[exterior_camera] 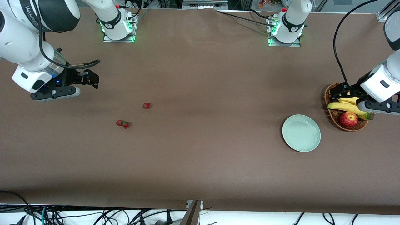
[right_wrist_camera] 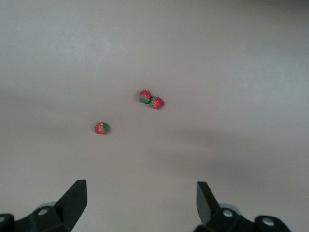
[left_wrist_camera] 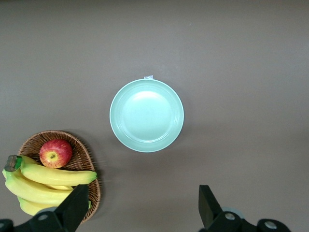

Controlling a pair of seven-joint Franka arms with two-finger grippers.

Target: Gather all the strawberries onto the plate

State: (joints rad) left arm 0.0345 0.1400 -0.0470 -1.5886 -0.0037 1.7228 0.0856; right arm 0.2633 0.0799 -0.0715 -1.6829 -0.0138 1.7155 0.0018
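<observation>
Three strawberries lie on the brown table toward the right arm's end. One strawberry (exterior_camera: 146, 105) lies alone. Two more (exterior_camera: 119, 122) (exterior_camera: 125, 125) touch each other, nearer the front camera. The right wrist view shows the lone berry (right_wrist_camera: 101, 128) and the pair (right_wrist_camera: 144, 96) (right_wrist_camera: 156, 102). My right gripper (exterior_camera: 93, 80) (right_wrist_camera: 142, 198) is open and empty, raised over bare table apart from the berries. The mint-green plate (exterior_camera: 301, 133) (left_wrist_camera: 147, 116) is empty. My left gripper (exterior_camera: 337, 93) (left_wrist_camera: 143, 203) is open and empty over the wicker basket's edge.
A wicker basket (exterior_camera: 325, 99) (left_wrist_camera: 58, 134) with bananas (exterior_camera: 347, 107) (left_wrist_camera: 53, 176) and a red apple (exterior_camera: 348, 119) (left_wrist_camera: 55, 153) stands beside the plate at the left arm's end. Bare table lies between berries and plate.
</observation>
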